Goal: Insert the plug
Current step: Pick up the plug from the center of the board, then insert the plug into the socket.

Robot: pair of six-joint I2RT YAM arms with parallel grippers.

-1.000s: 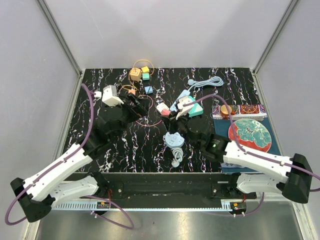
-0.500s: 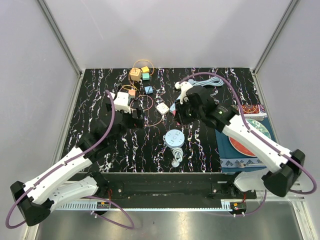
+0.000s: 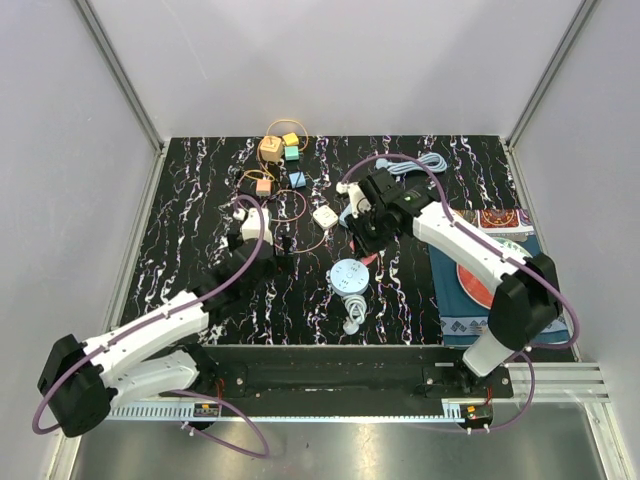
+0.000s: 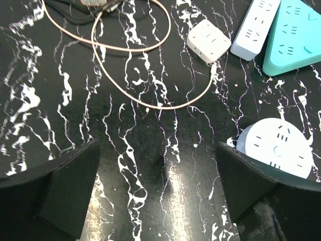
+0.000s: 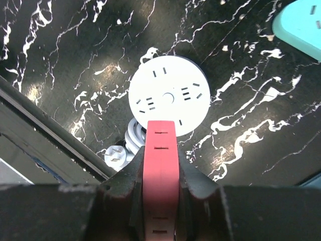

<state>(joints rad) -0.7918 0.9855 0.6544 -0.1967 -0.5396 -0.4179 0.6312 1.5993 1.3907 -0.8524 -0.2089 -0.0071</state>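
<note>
Little of the job looks done. The white plug [image 5: 116, 156] lies loose on the table [image 3: 200, 200] next to its coiled cord, close to the round white socket block [image 5: 168, 98], and sits in no socket. The right gripper [image 5: 160, 193] is clenched on a red socket strip [image 5: 160, 150], holding it above the round block. The left gripper [image 4: 158, 175] is released and empty, its jaws spread wide over bare table, with a beige cord loop [image 4: 150, 103] and a small square adapter [image 4: 209, 40] beyond it. What is left, I judge, is nearly everything: grasping the plug, lining its prongs up with a set of slots, and pressing it home.
</note>
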